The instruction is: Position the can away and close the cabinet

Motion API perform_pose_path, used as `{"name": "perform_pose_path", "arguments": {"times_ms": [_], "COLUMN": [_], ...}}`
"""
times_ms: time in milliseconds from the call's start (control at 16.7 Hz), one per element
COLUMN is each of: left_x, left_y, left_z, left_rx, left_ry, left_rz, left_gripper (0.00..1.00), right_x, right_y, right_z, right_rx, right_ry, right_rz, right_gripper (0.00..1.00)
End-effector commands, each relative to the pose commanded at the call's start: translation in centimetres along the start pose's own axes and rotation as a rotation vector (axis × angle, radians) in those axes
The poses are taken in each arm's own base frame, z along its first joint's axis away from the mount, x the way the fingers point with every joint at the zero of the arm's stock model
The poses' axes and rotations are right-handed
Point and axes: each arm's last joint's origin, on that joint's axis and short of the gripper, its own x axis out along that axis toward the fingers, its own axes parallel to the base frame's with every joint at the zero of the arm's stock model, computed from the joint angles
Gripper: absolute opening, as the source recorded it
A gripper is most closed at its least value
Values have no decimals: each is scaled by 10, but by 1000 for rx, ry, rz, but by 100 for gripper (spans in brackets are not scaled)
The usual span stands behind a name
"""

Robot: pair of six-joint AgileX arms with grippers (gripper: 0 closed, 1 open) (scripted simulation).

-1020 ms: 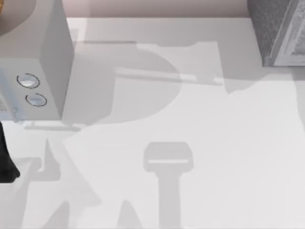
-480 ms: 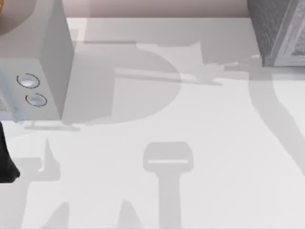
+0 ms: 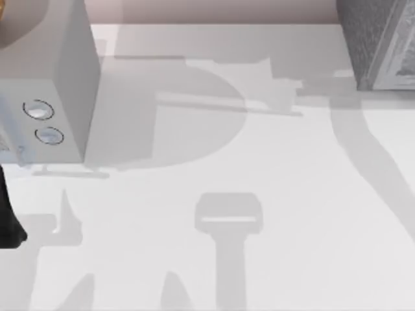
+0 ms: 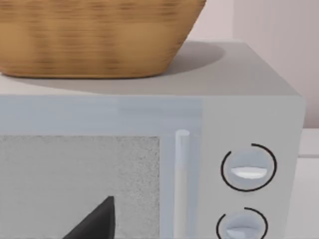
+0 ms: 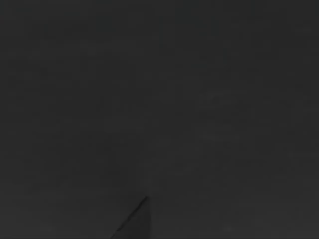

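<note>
Step in hand: you seem to be at the cabinet [image 3: 379, 45], the dark speckled unit at the far right of the table [image 3: 259, 168]; I judge the can is going in or already stowed, with the door left to shut.
Doing it well: move slowly, back out straight, and clear the door frame before you push the pale door panel closed.
Can: I cannot tell you where it sits; look for it near the cabinet.
Right pincer: the right wrist view is dark, so whether it is wide, narrow or holding the can cannot be told.
Left pincer: one dark fingertip [image 4: 97, 221] shows before the box with two dials [image 4: 239, 99]; its spread cannot be told. Leave it parked at the left.
Basket [image 4: 94, 37]: stands on that box.
</note>
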Motion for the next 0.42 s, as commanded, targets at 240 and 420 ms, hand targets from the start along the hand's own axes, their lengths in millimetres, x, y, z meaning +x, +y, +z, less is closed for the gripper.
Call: {"name": "perform_pose_path", "arguments": {"times_ms": [240,420], "left_x": [0,0], "left_y": [0,0], "left_z": [0,0], "left_rx": [0,0], "left_ry": [0,0], "left_rz": [0,0], "left_gripper": [100,100], "right_x": [30,45], "right_y": [1,0], "right_z": [0,-1], "right_rx": [0,-1], "right_ry": [0,0], "right_rz": [0,-1], "right_gripper": [100,100]}}
